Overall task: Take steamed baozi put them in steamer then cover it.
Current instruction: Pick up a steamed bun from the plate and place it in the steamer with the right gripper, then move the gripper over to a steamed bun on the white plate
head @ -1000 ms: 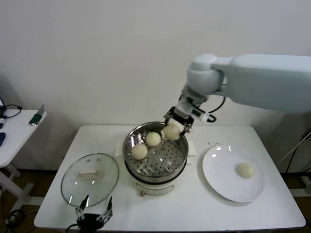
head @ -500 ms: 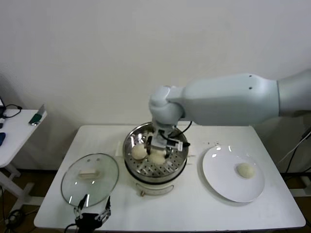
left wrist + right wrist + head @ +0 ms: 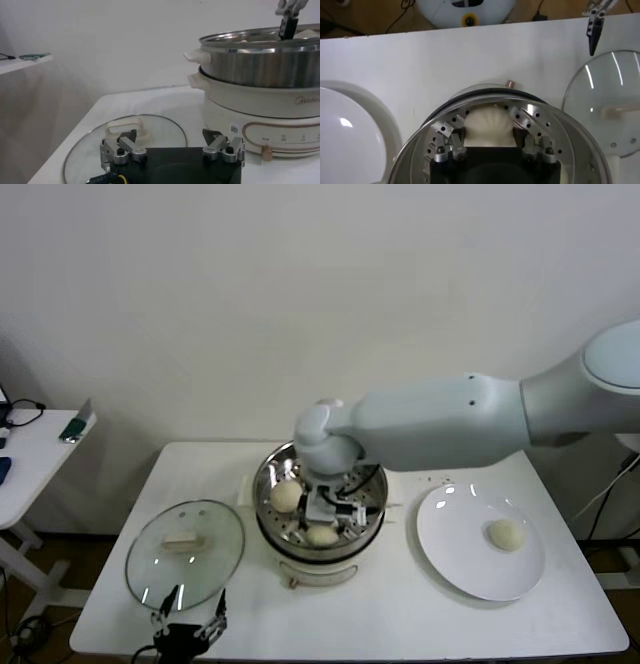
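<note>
The steamer stands mid-table, a steel basket on a cream pot base. My right gripper reaches down into the basket's front part, opening around a baozi that rests low against the perforated bottom; its fingers are still at both sides of the bun. Another baozi lies at the basket's left. One more baozi sits on the white plate to the right. The cover, a glass lid with a cream handle, lies flat left of the steamer. My left gripper hovers open at the lid's near edge.
My right arm spans from the upper right across the back of the steamer, hiding part of the basket. A small side table with a few items stands at far left. The table's front edge runs below my left gripper.
The right gripper carried the baozi from the basket's back right rim down and forward to the front of the basket floor. The left arm stayed still.
</note>
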{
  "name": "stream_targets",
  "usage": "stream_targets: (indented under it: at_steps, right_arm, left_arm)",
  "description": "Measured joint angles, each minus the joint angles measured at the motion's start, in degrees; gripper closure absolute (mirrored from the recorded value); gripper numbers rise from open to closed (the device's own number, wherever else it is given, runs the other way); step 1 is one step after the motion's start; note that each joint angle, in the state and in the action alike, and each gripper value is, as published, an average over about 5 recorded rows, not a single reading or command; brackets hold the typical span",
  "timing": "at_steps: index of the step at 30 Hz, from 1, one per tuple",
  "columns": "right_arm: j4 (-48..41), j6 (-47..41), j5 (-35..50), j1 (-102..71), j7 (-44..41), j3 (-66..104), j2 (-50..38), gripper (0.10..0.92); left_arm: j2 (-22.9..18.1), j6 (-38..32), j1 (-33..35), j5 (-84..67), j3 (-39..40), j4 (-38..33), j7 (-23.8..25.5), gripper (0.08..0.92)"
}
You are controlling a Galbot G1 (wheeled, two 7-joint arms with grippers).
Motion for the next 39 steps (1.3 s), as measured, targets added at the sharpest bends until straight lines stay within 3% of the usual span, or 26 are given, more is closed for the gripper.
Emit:
stream_targets:
  at_steps: [6, 9, 17, 25, 33, 39]
  right_arm:
    - [-0.8, 0.3, -0.7, -0.8, 1.1, -0.3, 0.3, 0.234]
    - [-1.1, 0.6, -1.0, -0.9, 1.8, -0.1, 0.1, 0.207]
    - [-2.4, 2.6, 0.8, 1.0, 1.2, 1.5, -1.7, 0.202]
    - [-5.6, 5.8, 8.6, 7.4, -4.0, 1.3, -6.4, 0.203]
    - [-9.6, 3.4, 16.4, 13.3, -7.2, -4.7, -15.6, 0.203]
    - [-13.0, -0.7, 17.4, 12.6, -7.2, -8.2, -24.9, 0.203]
  left_arm:
    - [0.0, 0.0, 0.0, 0.0, 0.1, 0.0, 0.0, 0.177]
    - [0.0, 0.0, 0.0, 0.0, 0.2, -0.1, 0.0, 0.177]
    - [0.1, -0.1, 0.0, 0.2, 0.3, -0.2, 0.0, 0.177]
    - [0.3, -0.2, -0.2, 0.3, 0.4, -0.2, 0.0, 0.177]
    - [0.5, -0.1, -0.6, 0.4, 0.5, -0.2, 0.2, 0.177]
    - [0.4, 0.0, -1.2, 0.4, 0.5, -0.2, 0.3, 0.177]
